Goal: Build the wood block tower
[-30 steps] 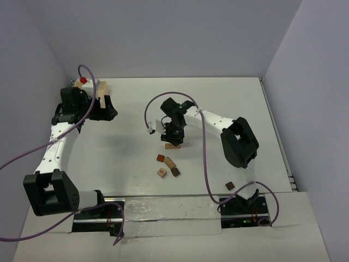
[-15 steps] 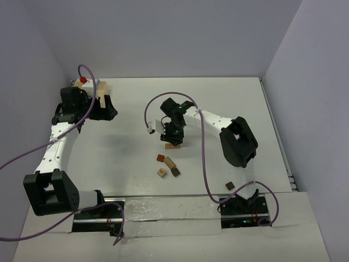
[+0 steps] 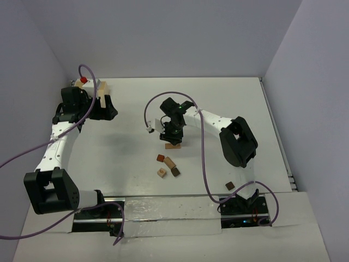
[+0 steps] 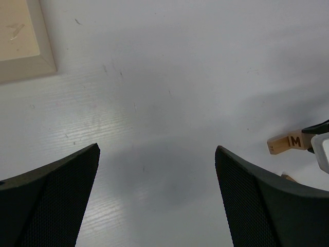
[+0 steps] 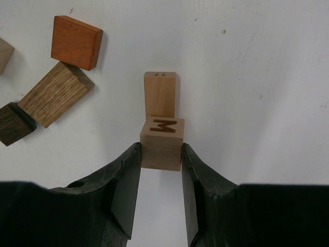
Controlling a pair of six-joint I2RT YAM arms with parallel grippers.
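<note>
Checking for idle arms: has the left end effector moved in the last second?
No. The left end effector sits at the same spot beside the pale wooden box, jaws open.

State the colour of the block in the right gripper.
The block is light tan with an M; right wrist view shows it best.

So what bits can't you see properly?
- Top view: the M block is hidden under the right tool.
- Right wrist view: whether it rests on the tan bar can't be told, looking straight down.
- Left wrist view: the pale box is cut off by the corner.
- Top view: letters on the loose blocks are too small.
</note>
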